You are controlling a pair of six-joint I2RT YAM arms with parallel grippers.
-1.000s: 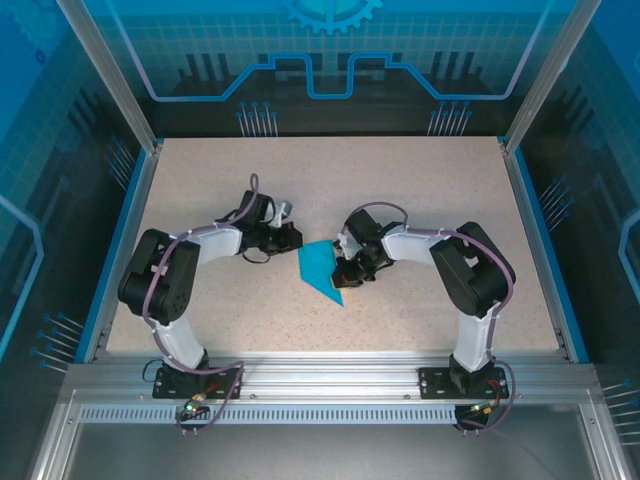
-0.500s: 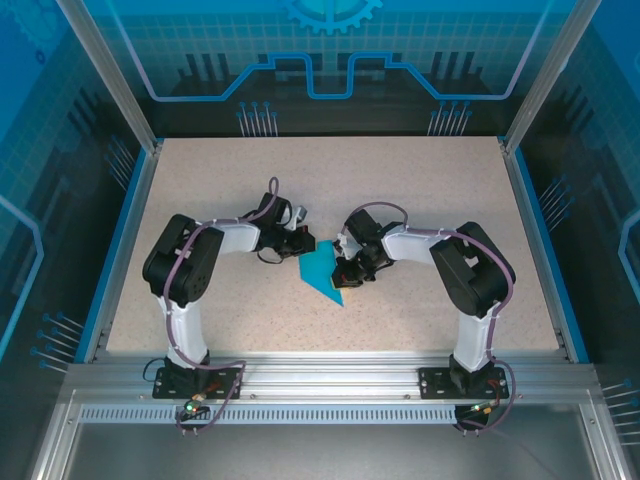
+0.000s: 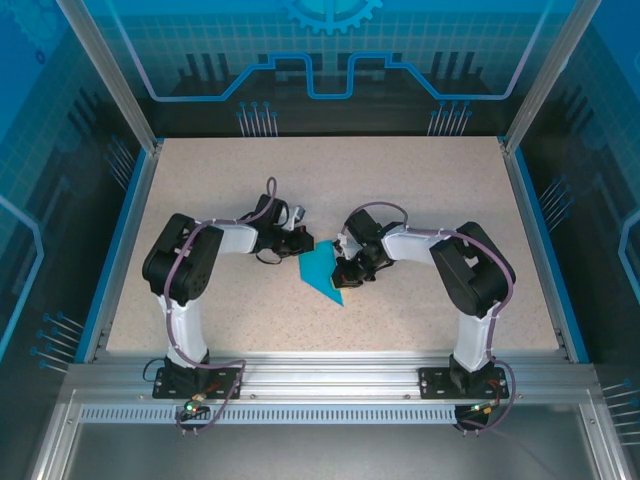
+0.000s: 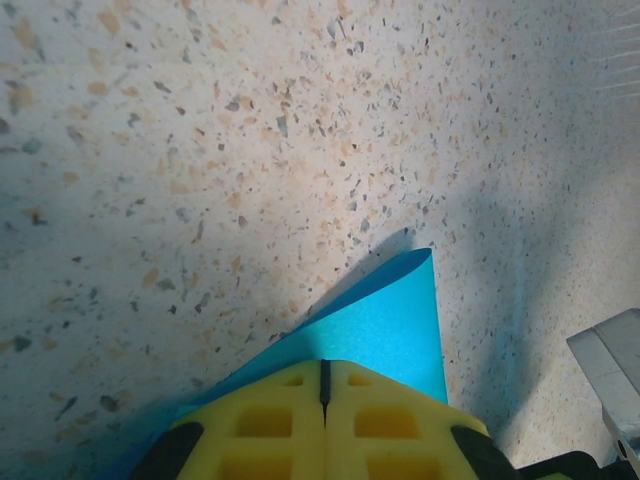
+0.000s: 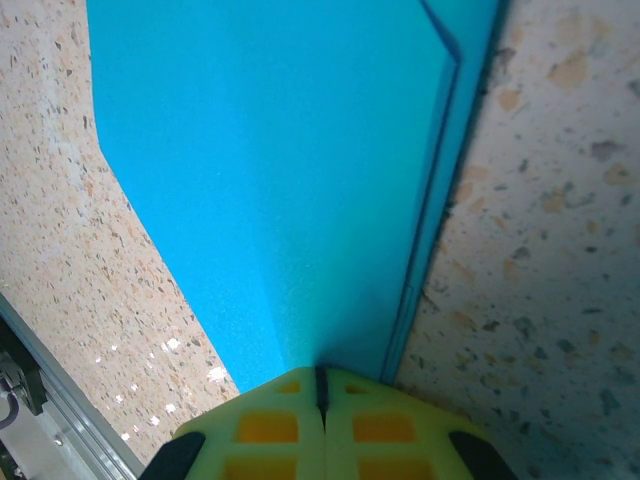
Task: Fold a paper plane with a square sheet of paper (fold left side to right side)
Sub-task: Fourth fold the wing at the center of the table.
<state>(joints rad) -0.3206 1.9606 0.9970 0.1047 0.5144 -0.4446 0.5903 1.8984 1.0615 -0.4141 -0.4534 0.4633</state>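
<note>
**Two shut grippers meet on folded blue paper at mid-table**

Seen from overhead, the teal-blue paper (image 3: 320,268) lies flat near the middle of the speckled table (image 3: 420,190), folded into a wedge whose sharp tip points toward 5 o'clock. The left gripper (image 3: 303,242) comes in at the paper's 11 o'clock corner, and the right gripper (image 3: 347,272) rests at its 3 o'clock edge. The two arms face each other across the sheet.

In the left wrist view, the left gripper (image 4: 324,365) has its yellow fingers (image 4: 265,420) pressed together with only a thin seam between them. The paper (image 4: 385,320) runs beneath their tips, one corner jutting toward 1 o'clock and throwing a shadow on the tabletop. Whether any paper is pinched in that seam cannot be told.

In the right wrist view, the right gripper (image 5: 321,372) is likewise fully closed, its tips set down where a layered edge of the paper (image 5: 280,180) runs off toward 1 o'clock. Blue paper spreads from 10 to 12 o'clock, with bare tabletop at 3 o'clock.
</note>
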